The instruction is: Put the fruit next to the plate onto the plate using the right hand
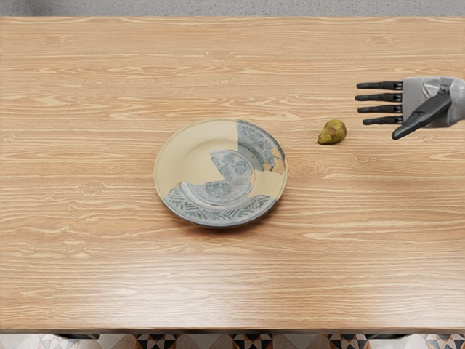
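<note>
So we're looking at the right hand [411, 104] poking in from the right edge of the table [109, 276]. Its four dark fingers [378, 97] are stretched out straight, pointing left in a neat stack, and the thumb is angled down and to the left. We'd call it open, gripping nothing. The pear [332, 131] lies on the wood near the plate [182, 156], on its right and apart from the rim, and just left of and below the fingertips, not touching them.
</note>
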`<state>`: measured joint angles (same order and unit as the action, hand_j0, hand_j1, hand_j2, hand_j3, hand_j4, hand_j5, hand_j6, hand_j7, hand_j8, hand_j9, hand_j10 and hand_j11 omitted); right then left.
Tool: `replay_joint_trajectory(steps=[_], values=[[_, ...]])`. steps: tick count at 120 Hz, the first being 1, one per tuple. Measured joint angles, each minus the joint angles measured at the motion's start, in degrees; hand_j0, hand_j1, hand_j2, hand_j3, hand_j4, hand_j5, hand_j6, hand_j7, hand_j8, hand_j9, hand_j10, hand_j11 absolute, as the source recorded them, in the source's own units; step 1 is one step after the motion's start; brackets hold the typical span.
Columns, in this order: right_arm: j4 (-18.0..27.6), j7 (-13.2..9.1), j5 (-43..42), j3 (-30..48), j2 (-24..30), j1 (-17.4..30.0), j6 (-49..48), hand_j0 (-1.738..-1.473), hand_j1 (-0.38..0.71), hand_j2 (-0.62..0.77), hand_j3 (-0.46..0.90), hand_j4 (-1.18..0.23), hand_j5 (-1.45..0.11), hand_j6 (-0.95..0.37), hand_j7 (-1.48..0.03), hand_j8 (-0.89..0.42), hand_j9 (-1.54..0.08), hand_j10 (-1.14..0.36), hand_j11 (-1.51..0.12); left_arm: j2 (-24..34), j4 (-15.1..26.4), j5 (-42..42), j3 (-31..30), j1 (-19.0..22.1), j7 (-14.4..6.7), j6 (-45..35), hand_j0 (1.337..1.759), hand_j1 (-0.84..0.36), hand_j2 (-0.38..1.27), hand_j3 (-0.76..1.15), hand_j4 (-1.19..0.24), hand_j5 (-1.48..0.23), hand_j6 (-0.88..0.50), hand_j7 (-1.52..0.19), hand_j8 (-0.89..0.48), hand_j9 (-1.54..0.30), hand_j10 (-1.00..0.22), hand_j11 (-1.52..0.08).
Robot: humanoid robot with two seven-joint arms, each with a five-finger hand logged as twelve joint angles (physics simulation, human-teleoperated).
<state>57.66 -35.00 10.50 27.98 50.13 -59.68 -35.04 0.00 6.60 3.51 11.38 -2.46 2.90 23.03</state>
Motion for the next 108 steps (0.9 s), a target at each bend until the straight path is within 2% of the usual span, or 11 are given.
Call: replay_joint_trajectory(steps=[26, 40, 60, 73, 94, 108], values=[[0.2, 0.0, -0.02, 0.33, -0.12, -0.04, 0.0, -1.658, -0.35, 0.0, 0.0, 0.0, 0.0, 0.0, 0.0, 0.0, 0.0, 0.0, 0.0, 0.0, 0.0, 0.0, 0.2, 0.0, 0.0, 0.0, 1.658, 0.33, 0.0, 0.0, -0.01, -0.02, -0.01, -0.02, -0.01, -0.02, -0.01, -0.02], [-0.45, 0.0, -2.58, 0.22, -2.84, -1.62, 0.0, -1.658, -0.35, 0.0, 0.0, 0.0, 0.0, 0.0, 0.0, 0.0, 0.0, 0.0, 0.0, 0.0, 0.0, -0.01, 0.11, 0.0, 0.0, 0.0, 1.658, 0.33, 0.0, 0.0, -0.01, -0.02, -0.01, -0.02, -0.01, -0.02, -0.01, -0.02], [-1.09, 0.0, -11.5, -0.64, -8.48, -7.9, 0.01, -1.658, -0.35, 0.0, 0.0, 0.0, 0.0, 0.0, 0.0, 0.0, 0.0, 0.0, 0.0, 0.0, -0.06, -0.07, -0.16, 0.0, 0.0, 0.0, 1.658, 0.33, 0.0, 0.0, -0.01, -0.02, -0.01, -0.02, -0.01, -0.02, -0.01, -0.02], [-3.81, 0.0, -18.35, -3.31, -12.78, -12.89, 0.01, -1.658, -0.35, 0.0, 0.0, 0.0, 0.0, 0.0, 0.0, 0.0, 0.0, 0.0, 0.0, 0.0, -0.08, -0.08, -0.25, 0.0, 0.0, 0.0, 1.658, 0.33, 0.0, 0.0, -0.01, -0.02, -0.01, -0.02, -0.01, -0.02, -0.01, -0.02], [-7.71, 0.0, -25.1, -13.48, -19.4, -20.83, 0.02, -1.658, -0.35, 0.0, 0.0, 0.0, 0.0, 0.0, 0.0, 0.0, 0.0, 0.0, 0.0, 0.0, -0.09, -0.08, -0.29, 0.0, 0.0, 0.0, 1.658, 0.33, 0.0, 0.0, -0.01, -0.02, -0.01, -0.02, -0.01, -0.02, -0.01, -0.02], [-8.72, 0.0, -28.94, -18.83, -22.0, -23.63, 0.03, -1.658, -0.35, 0.0, 0.0, 0.0, 0.0, 0.0, 0.0, 0.0, 0.0, 0.0, 0.0, 0.0, -0.09, -0.08, -0.3, -0.04, 0.0, 0.0, 1.658, 0.33, 0.0, 0.0, -0.01, -0.02, -0.01, -0.02, -0.01, -0.02, -0.01, -0.02]])
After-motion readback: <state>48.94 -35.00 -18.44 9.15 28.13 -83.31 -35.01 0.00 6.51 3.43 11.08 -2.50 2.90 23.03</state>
